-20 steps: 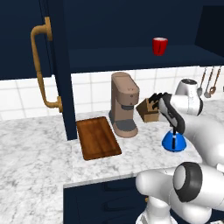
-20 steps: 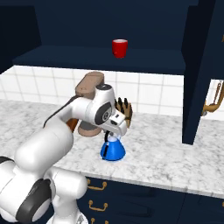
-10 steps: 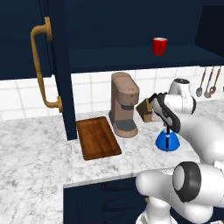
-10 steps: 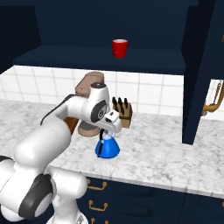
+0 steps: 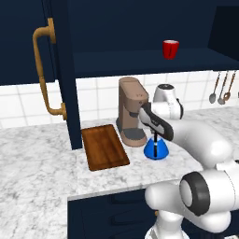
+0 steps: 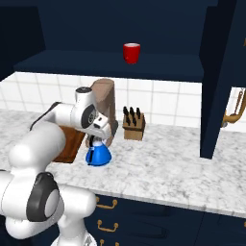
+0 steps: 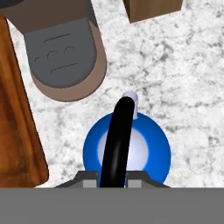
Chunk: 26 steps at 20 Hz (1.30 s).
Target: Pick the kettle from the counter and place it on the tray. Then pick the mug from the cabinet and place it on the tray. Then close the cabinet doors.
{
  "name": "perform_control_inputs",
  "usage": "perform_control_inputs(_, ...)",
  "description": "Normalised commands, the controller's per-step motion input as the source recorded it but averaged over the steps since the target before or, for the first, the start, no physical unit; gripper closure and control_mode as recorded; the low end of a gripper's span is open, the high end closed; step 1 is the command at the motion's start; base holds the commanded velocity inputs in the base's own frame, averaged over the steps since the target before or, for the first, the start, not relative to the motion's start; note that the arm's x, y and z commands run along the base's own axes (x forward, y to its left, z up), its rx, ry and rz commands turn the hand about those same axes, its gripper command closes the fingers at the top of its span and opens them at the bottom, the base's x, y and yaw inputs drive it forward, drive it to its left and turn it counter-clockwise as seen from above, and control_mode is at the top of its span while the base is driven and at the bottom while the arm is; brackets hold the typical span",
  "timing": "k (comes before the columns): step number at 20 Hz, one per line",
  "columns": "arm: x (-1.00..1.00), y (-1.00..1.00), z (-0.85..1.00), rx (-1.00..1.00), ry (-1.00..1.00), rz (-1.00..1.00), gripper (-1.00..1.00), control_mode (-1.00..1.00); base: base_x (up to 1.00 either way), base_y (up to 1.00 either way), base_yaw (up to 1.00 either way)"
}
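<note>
The blue kettle is low over the marble counter, in front of the coffee machine and just right of the tray. My gripper is shut on its black upright handle from above. The dark brown tray lies flat to the kettle's left, partly hidden behind my arm in the right base view. The red mug stands on the shelf of the open cabinet. Both cabinet doors stand open.
The tan coffee machine stands directly behind the kettle, its base close to it. A knife block sits further right. Utensils hang on the tiled wall. The left door's brass handle juts out above the counter.
My gripper has carried the kettle leftward along the counter, from in front of the knife block to in front of the coffee machine, nearer the tray.
</note>
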Motion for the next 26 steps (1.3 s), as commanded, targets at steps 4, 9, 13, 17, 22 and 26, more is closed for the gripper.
perform_control_inputs(4,0.34,0.65,0.0,0.0,0.0,0.0,1.0,-1.0,0.0,0.0,0.0)
perform_control_inputs(9,0.37,0.71,0.0,0.0,0.0,0.0,1.0,-1.0,0.0,0.0,0.0)
perform_control_inputs(13,0.23,0.58,0.0,0.0,0.0,0.0,1.0,-1.0,0.0,0.0,0.0)
perform_control_inputs(17,0.26,0.42,0.0,0.0,0.0,0.0,1.0,-1.0,0.0,0.0,0.0)
perform_control_inputs(22,0.24,0.43,0.0,0.0,0.0,0.0,1.0,-1.0,0.0,0.0,0.0)
perform_control_inputs(26,0.23,0.49,0.0,0.0,0.0,0.0,1.0,-1.0,0.0,0.0,0.0)
